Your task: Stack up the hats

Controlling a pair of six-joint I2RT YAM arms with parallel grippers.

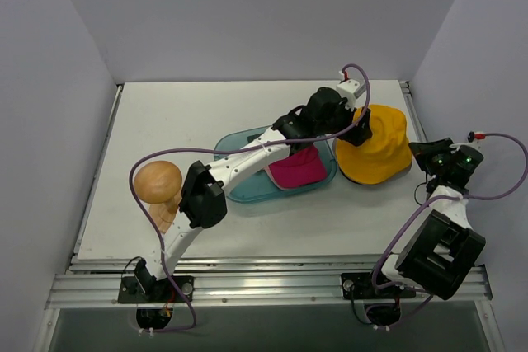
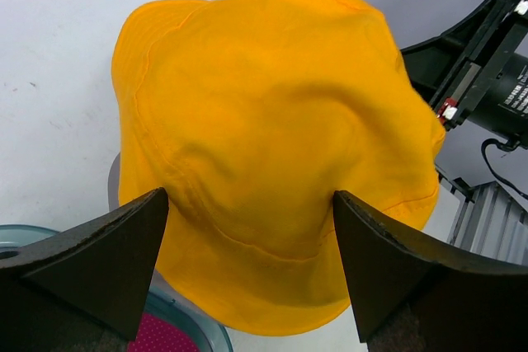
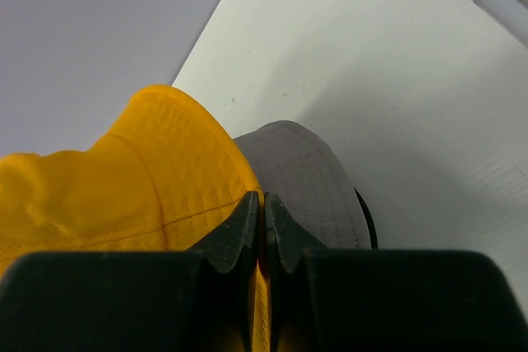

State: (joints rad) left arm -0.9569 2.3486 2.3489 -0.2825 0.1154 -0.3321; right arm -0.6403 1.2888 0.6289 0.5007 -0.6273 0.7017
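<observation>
yellow hat [image 1: 381, 150]: sits right of centre in the overhead view, crown up and a bit crumpled. In my left wrist view it fills most of the frame.

grey hat [image 3: 309, 179]: directly under the yellow one. I only see its brim poking out, in the middle of the right wrist view.

right gripper [image 3: 264, 212]: fingers pressed tight together, and as far as I can tell there's a strip of the yellow brim pinched between them. Overhead, it's at the hat's right edge.

left gripper [image 2: 249, 197]: fingers spread wide, one at each lower corner of the left wrist view, with the yellow hat between and beyond them. Can't tell if they touch the cloth. Overhead, the arm reaches diagonally across to the hat's upper left side.

magenta hat [image 1: 297, 169]: lying in the tray, just left of the yellow hat, partly under the left arm.

teal tray [image 1: 243, 191]: centre of the overhead frame, its right end near the yellow brim.

wooden stand [image 1: 157, 183]: left side of the frame, well apart from the hats.

table [image 1: 165, 121]: white, everything rests on it.
</observation>
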